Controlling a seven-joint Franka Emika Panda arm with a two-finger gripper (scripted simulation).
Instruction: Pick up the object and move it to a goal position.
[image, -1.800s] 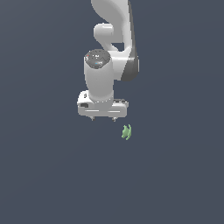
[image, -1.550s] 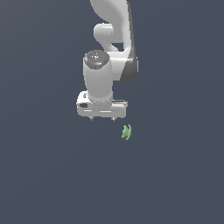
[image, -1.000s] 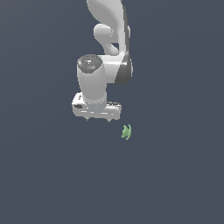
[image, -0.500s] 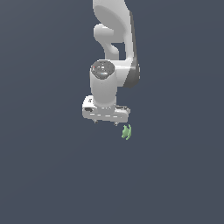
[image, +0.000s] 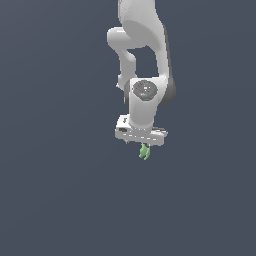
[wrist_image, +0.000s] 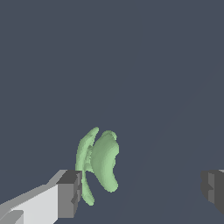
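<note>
Exterior view: the white arm (image: 142, 55) hangs down the middle of the frame with its gripper (image: 141, 143) directly over the object (image: 144, 151), a small light-green lump of folded lobes resting on the dark floor (image: 55, 200). Half a second ago the gripper stood up and toward the exterior view's left of the object; a second before that it was farther off on that side. It has since swung across and dropped, so the object now shows just under the lower edge of the white hand. Judged from this, the reach is nearly over and the grasp is the step in hand; lifting and carrying to the goal are not yet begun.

Wrist view: the two dark-grey fingertips (wrist_image: 70, 194) stand wide apart, with nothing clamped. The object (wrist_image: 98, 164) lies between them but far off centre, just beside one fingertip and possibly touching it, well apart from the other (wrist_image: 213, 190). Its lobes stand upright and curved like leaves. Closing from here would likely push the piece sideways before both pads meet it, so a small shift toward the near finger's side looks advisable, as does more descent if the tips are not yet level with the lobes.

Surface and room: a plain, flat slate-blue ground fills both views, unmarked, with no walls, furniture or goal marker visible.
</note>
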